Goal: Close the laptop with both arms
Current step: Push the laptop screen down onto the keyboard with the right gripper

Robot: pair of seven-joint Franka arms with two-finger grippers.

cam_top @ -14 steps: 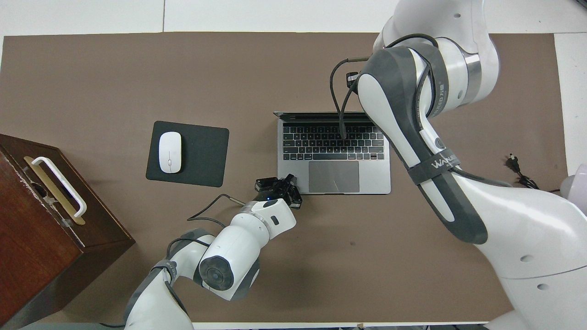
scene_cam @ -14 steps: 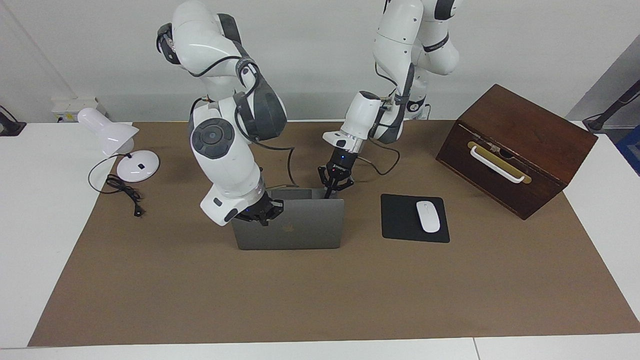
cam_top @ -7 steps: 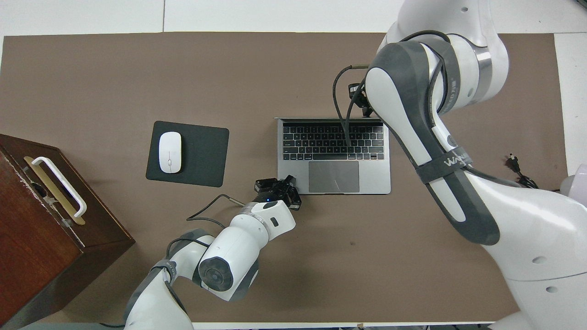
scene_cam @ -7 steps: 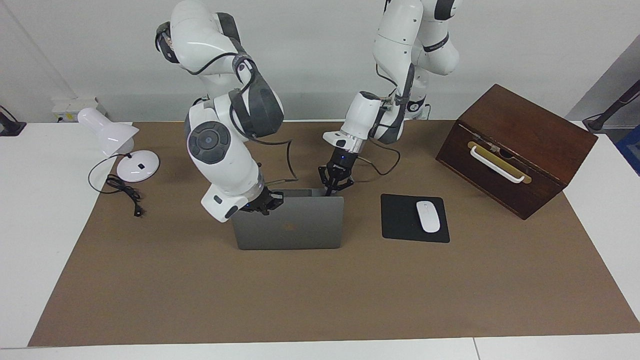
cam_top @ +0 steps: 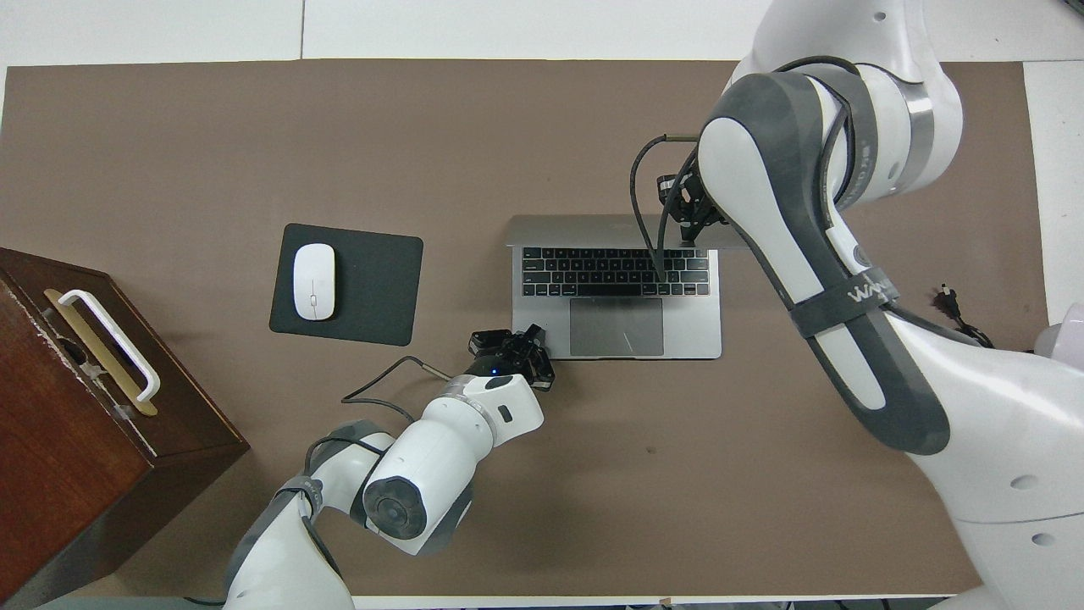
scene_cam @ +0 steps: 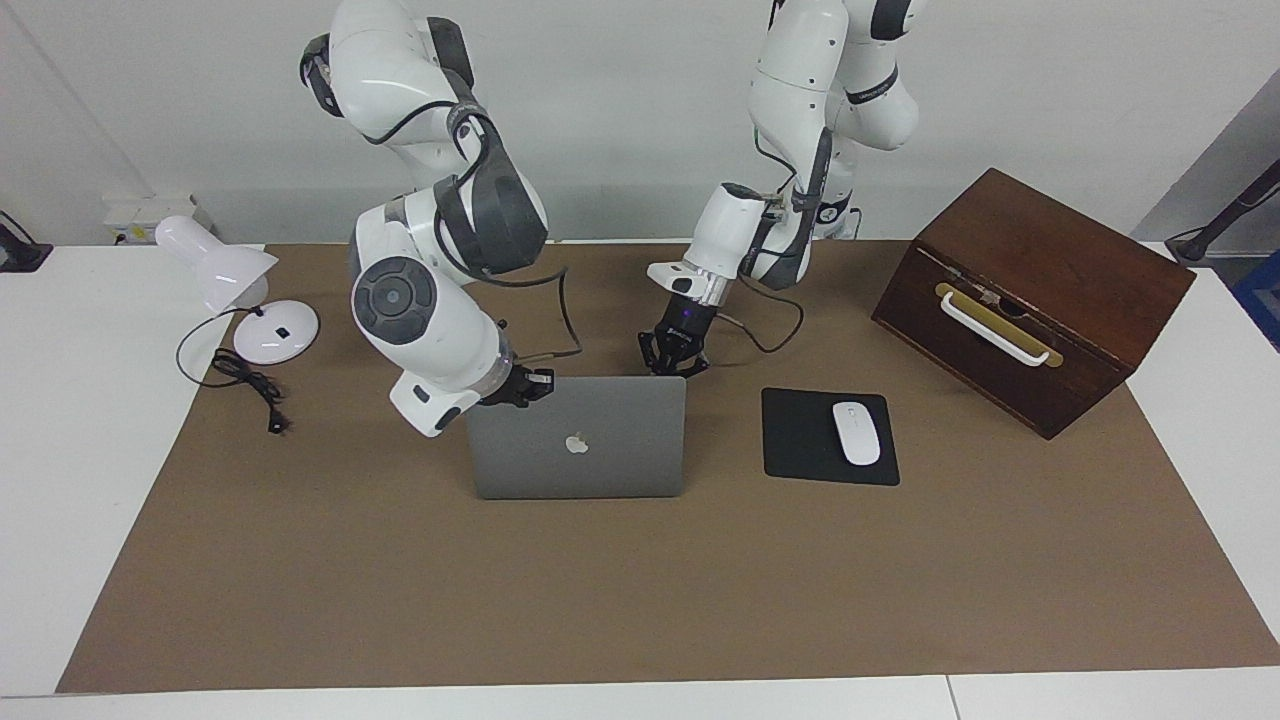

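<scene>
The silver-grey laptop stands open in the middle of the table; its lid with the apple logo is about upright and leans slightly over the keyboard. My right gripper is against the lid's top edge at the corner toward the right arm's end, and it also shows in the overhead view. My left gripper is open and low at the base's corner nearest the robots, toward the left arm's end; the overhead view shows it too. The lid partly hides its fingertips in the facing view.
A black mouse pad with a white mouse lies beside the laptop toward the left arm's end. A dark wooden box stands past it. A white desk lamp with a black cable stands at the right arm's end.
My right gripper has pushed the lid's top edge toward the robots, and the lid has swung from about upright to leaning slightly over the keyboard. The left gripper has stayed at the base corner.
</scene>
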